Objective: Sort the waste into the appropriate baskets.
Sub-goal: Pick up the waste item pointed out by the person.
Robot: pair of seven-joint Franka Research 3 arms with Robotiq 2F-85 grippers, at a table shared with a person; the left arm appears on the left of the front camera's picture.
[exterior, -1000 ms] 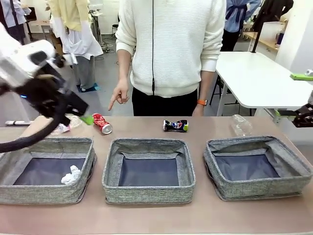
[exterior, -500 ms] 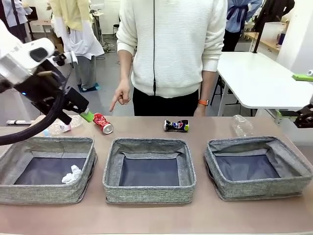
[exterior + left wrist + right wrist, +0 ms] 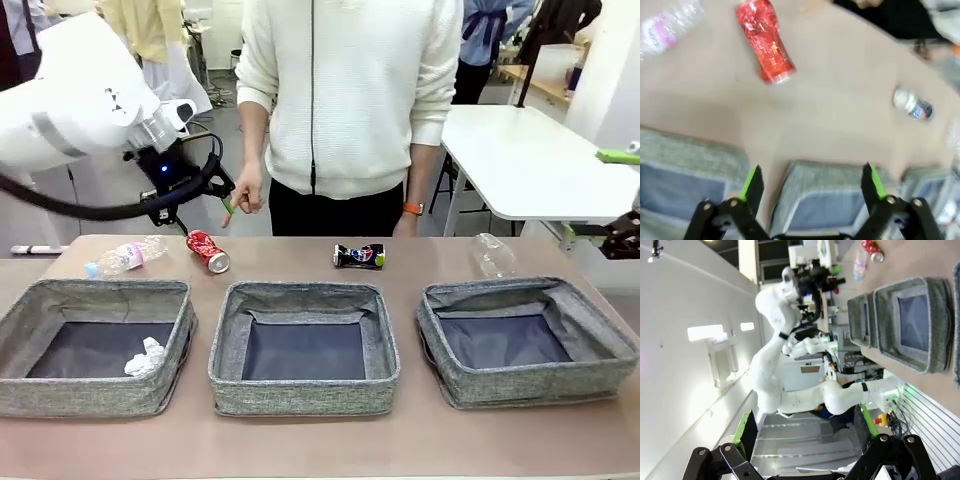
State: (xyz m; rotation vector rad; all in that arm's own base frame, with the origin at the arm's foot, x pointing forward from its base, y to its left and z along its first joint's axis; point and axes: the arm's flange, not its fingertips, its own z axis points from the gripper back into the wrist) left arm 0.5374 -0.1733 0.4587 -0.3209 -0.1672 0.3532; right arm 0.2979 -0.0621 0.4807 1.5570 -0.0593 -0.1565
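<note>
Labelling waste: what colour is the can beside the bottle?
The can is red; left wrist view shows it best.

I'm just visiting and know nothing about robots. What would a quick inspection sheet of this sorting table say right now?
Surface: brown table, carrying the job's things.
Job's things: paper ball in the left basket; middle basket and right basket empty; bottle, red can, dark blue can and plastic cup lie behind the baskets.
Clutter: nothing seen.
Hands: left hand open, empty, above the table near the red can; right hand open, empty, off to the right.
Cables: black cable loops from the left arm.
Surroundings: person at the far side, person's hand pointing down; white table behind.
</note>
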